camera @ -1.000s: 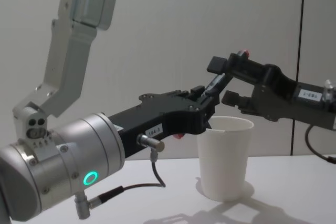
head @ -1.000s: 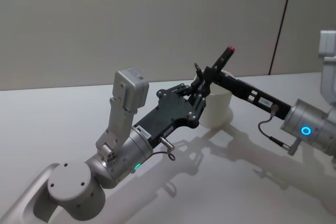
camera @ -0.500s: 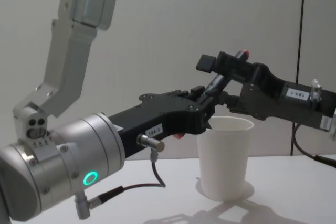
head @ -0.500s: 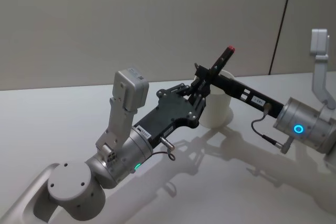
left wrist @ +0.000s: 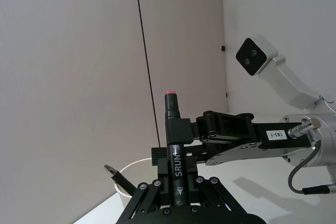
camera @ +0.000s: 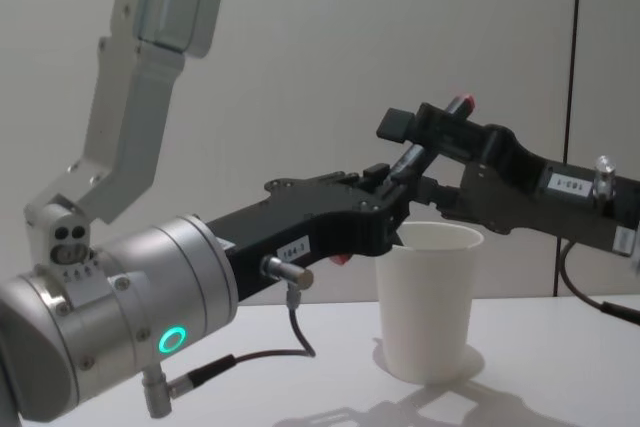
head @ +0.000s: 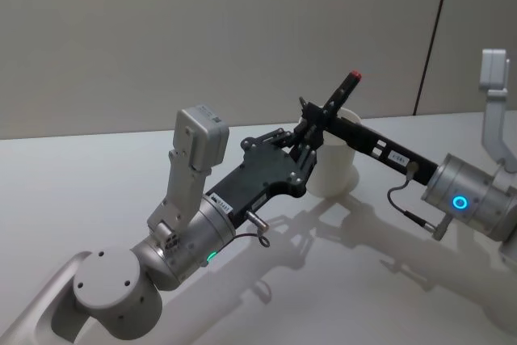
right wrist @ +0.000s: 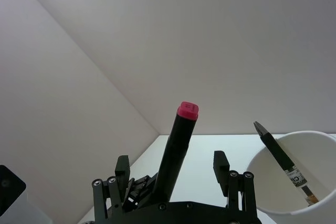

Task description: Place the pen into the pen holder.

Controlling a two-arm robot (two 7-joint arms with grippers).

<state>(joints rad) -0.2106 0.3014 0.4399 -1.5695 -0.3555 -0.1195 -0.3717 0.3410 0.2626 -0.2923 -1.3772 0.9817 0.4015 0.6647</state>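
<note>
Pen's lower end pokes out below the left claw. Cup base is partly blocked by the left claw in the head view. A second pen leans inside the cup, lower part cut off.

Left arm reaches forward from low left, forearm level, claw clamped on the pen's barrel. Right arm extends in from the right, near level above the desk; right claw has its fingers apart, one on each side of the pen, not touching it.

Pen sits above the cup's left rim. Long axis is tilted, red cap up and toward the right.
</note>
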